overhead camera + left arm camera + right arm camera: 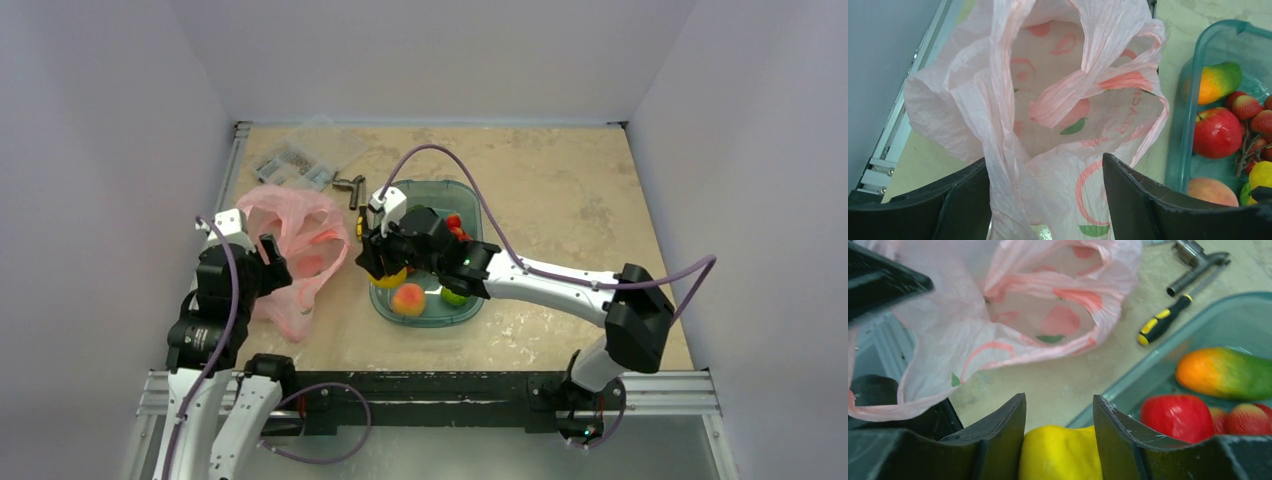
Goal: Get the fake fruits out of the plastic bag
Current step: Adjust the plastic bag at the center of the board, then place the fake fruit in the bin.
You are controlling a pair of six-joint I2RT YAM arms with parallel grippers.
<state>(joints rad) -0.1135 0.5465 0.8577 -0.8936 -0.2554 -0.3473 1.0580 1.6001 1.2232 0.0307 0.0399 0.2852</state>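
Table (pixel 560 190) carries pink plastic bag (pixel 300 245) on left, its film slack between spread-wide jaws of my left gripper (pixel 1044 162), nothing pinched. Teal tub (pixel 478 212) just right of bag holds red fruit (pixel 1217 132), peach fruit (pixel 408 298). My right gripper (pixel 1058 410), half closed, clamps yellow fruit (pixel 1058 455) at tub's left rim.

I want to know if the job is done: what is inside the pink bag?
Through its open mouth the pink bag shows only its printed lining, no fruit. Its crumpled lower folds hide the bottom.
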